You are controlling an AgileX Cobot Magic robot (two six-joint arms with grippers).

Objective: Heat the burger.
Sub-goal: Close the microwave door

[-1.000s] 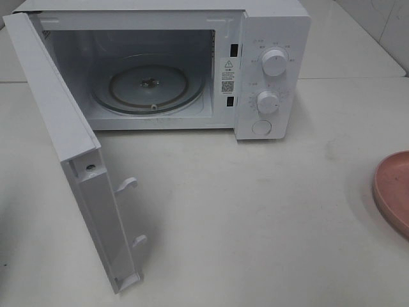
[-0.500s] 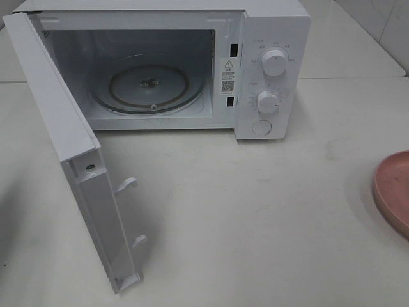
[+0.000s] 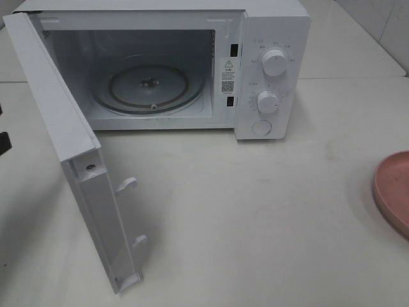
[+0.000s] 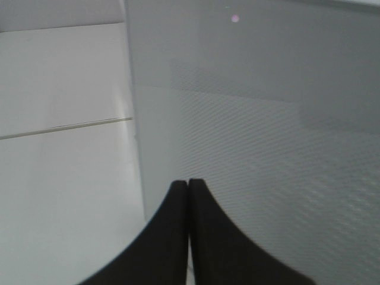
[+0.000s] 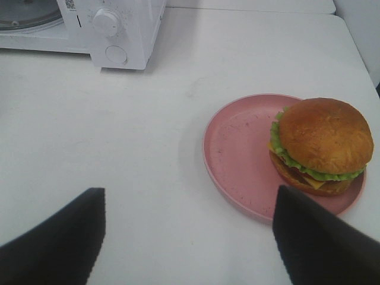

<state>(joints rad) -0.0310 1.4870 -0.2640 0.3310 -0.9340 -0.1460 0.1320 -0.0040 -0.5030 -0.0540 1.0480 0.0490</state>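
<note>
From the high camera I see the white microwave [image 3: 192, 64] at the back of the white worktop [image 3: 255, 217], its door [image 3: 70, 147] swung wide to the left and the glass turntable [image 3: 150, 86] bare inside. Two round dials [image 3: 275, 62] and a push button [image 3: 262, 127] sit on its right-hand panel. The edge of a pink plate [image 3: 393, 192] shows at the right border of this view; the burger is out of frame here, and so are both of my arms, apart from a dark sliver at the left border.

My left wrist camera looks close at the grey meshed face of the microwave door [image 4: 267, 130], with pale worktop beside it. My left fingers [image 4: 189, 196] are pressed together, holding nothing.

My right wrist camera shows the burger [image 5: 320, 145] sitting on the right side of the pink plate [image 5: 237, 154], well apart from the microwave [image 5: 113, 29]. My right fingers [image 5: 190, 231] are spread wide and empty, above the worktop just short of the plate.
</note>
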